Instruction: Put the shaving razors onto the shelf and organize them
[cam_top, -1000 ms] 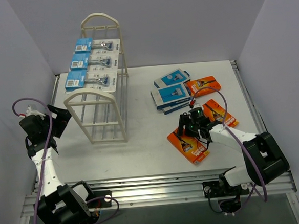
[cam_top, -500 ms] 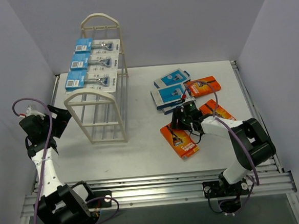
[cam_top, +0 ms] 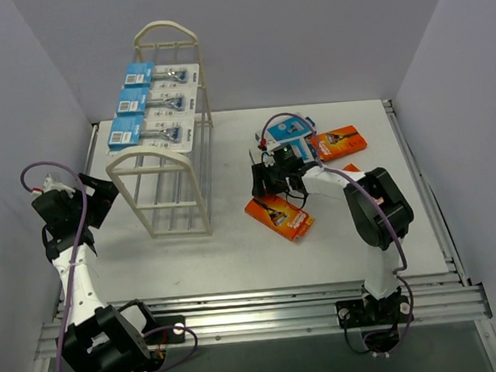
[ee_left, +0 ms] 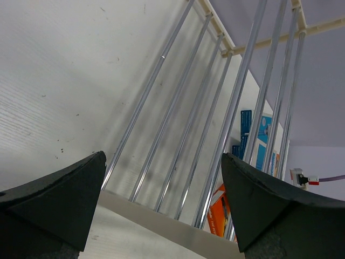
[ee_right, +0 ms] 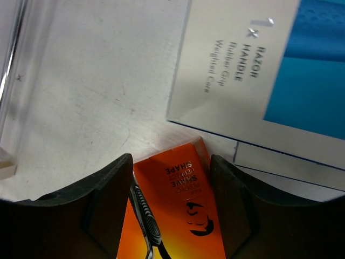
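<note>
The cream-white shelf [cam_top: 166, 170] stands at the left with three white blister-card razors [cam_top: 150, 102] on its top tier. My right gripper [cam_top: 269, 183] is shut on an orange razor box [cam_top: 278, 216]; in the right wrist view its fingers flank the box [ee_right: 178, 210] at its edges. Blue-and-white boxes [cam_top: 287, 133] lie just behind it and show in the right wrist view [ee_right: 253, 75]. Another orange box [cam_top: 340, 141] lies at the back right. My left gripper [cam_top: 89, 201] is open and empty beside the shelf's near end, facing its rods [ee_left: 188, 108].
Grey walls close in the table on three sides. A metal rail [cam_top: 257, 309] runs along the near edge. Through the rods, the left wrist view shows the orange box [ee_left: 218, 216] and the blue boxes [ee_left: 264, 135] far off.
My right gripper has carried the orange box from the front right of the table back and left, toward the shelf and the blue boxes. The left arm has not moved.
</note>
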Robot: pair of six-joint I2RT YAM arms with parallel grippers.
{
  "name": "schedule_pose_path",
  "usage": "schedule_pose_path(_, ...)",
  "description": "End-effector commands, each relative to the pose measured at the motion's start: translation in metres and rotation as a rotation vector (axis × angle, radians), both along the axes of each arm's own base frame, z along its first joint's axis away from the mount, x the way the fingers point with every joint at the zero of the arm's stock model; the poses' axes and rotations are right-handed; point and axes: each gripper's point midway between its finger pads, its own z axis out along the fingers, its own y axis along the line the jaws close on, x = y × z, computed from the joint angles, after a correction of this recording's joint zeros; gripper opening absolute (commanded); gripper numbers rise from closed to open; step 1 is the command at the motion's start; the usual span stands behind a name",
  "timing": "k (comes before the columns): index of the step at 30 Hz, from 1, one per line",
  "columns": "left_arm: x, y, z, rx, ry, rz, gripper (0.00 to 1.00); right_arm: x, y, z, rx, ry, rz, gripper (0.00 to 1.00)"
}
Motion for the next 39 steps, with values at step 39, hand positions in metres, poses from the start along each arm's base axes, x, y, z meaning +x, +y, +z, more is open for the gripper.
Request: schedule_pose_path(39, 0.004, -0.022, 0.014, 0.063, -0.041, -0.077, 0.96, -0.133, -0.117, 0.035, 0.319, 0.038, -0.659, 0.63)
